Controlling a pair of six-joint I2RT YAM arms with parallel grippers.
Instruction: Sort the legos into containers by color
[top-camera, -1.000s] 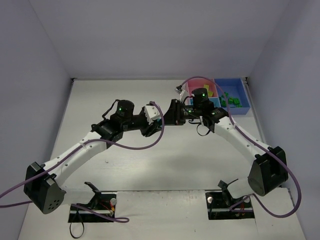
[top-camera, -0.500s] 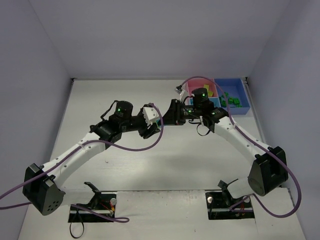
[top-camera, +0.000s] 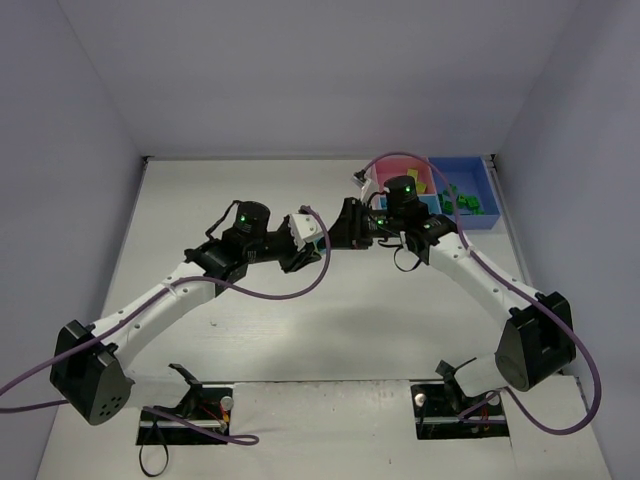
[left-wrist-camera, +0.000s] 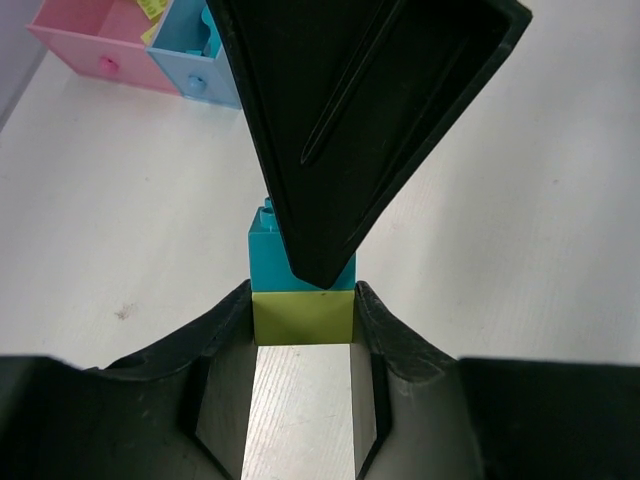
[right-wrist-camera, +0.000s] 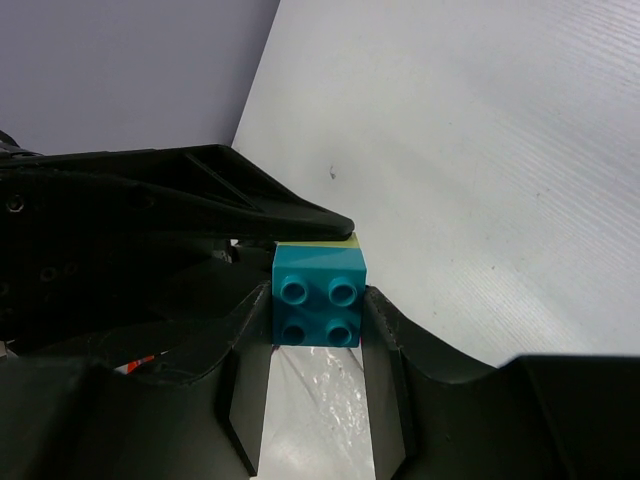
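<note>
**Two-Colour Stack Held Between Both Grippers: Handling Notes**

The left gripper (left-wrist-camera: 303, 300) is clamping the yellow-green brick (left-wrist-camera: 302, 318). Its fingers are opened only to the brick's width and are pressing on two opposite side walls. The cyan brick (left-wrist-camera: 266, 250) is sitting locked onto the yellow-green one, and the two are forming a single stacked piece. The right gripper (right-wrist-camera: 318, 300) is clamping the cyan half in the same way, one finger on each side wall, with the studs facing its camera.

In the top view the stack is hidden between the two grippers. It is being held above the table (top-camera: 250, 190), a little toward 1 o'clock from the table's centre.

Handling judgement:
- The piece is looking light, rigid and smooth-walled, so it is likely to slip under a weak pinch.
- The stud joint is holding by friction. A tilting peel is likely to part it more easily than a straight pull.
- Each gripper should be holding flat side walls only, clear of the seam, so that neither is bridging both colours.
- A sudden release could flick a brick loose.

The containers are standing at 2 o'clock. The pink tray (left-wrist-camera: 75, 30) is touching the light blue tray (left-wrist-camera: 185, 70), and the darker blue tray (top-camera: 475, 172) is holding green legos (top-camera: 465, 203).
</note>
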